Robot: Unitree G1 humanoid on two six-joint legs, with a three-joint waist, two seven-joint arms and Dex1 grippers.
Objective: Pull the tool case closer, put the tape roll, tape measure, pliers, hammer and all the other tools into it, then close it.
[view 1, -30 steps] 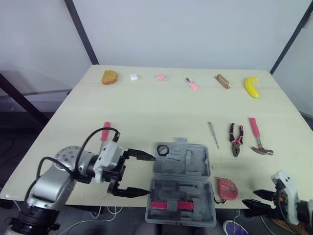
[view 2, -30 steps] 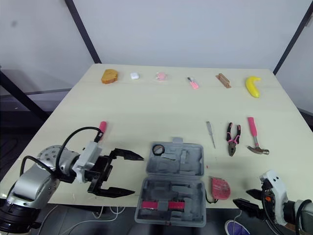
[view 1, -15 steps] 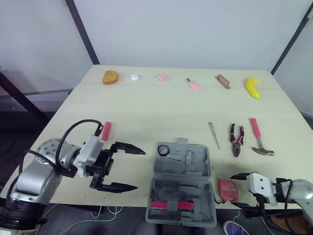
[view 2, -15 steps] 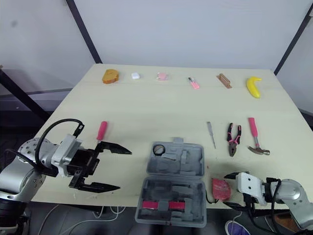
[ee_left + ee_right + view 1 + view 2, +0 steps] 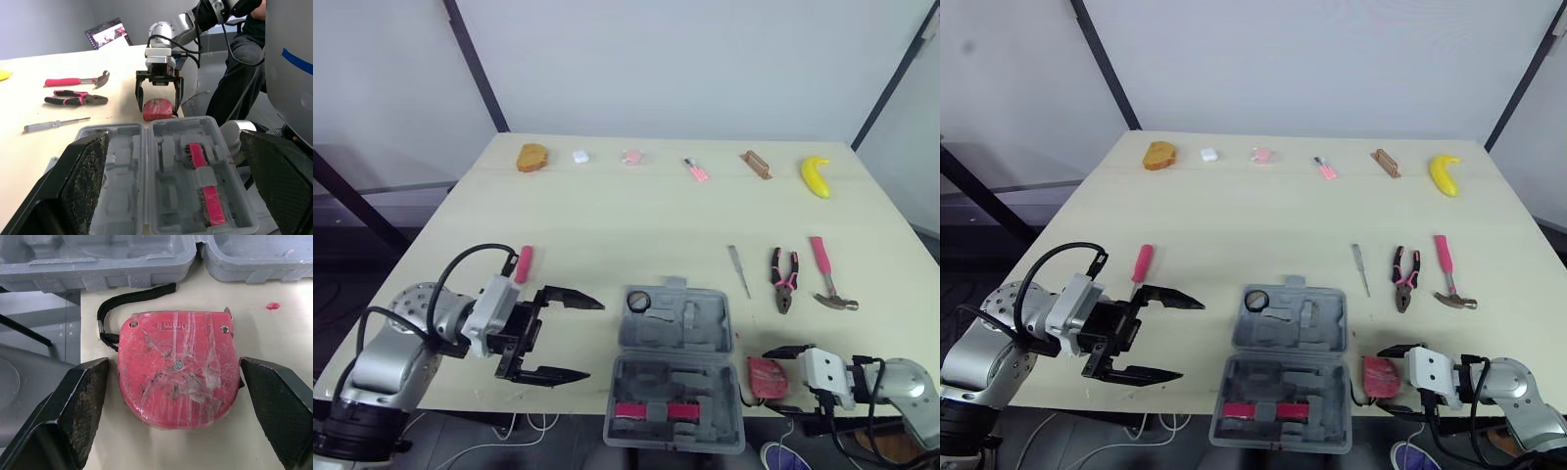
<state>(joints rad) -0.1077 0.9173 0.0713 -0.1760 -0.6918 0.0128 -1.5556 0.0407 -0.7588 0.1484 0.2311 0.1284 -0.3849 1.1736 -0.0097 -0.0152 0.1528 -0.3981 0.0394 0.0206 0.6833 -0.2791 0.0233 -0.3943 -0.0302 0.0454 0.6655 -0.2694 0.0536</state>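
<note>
The grey tool case (image 5: 677, 333) lies open at the table's front edge, with a black tape roll (image 5: 639, 300) in its far half and a pink-handled tool (image 5: 656, 409) in its near half. My left gripper (image 5: 593, 339) is open, left of the case and apart from it. The red tape measure (image 5: 178, 367) lies right of the case, between the fingers of my open right gripper (image 5: 773, 382), untouched. Pliers (image 5: 783, 279), a hammer (image 5: 827, 275) and a thin screwdriver (image 5: 740, 270) lie farther back on the right. A pink-handled screwdriver (image 5: 523, 262) lies behind my left arm.
Along the far edge sit an orange bread-like piece (image 5: 531, 156), a white block (image 5: 578, 155), a pink packet (image 5: 631, 156), a small pink item (image 5: 695, 169), a wooden block (image 5: 756, 164) and a banana (image 5: 816, 176). The case overhangs the front edge.
My left gripper drew back leftward from the case's side. My right gripper came in from the table's right corner and now straddles the tape measure.
</note>
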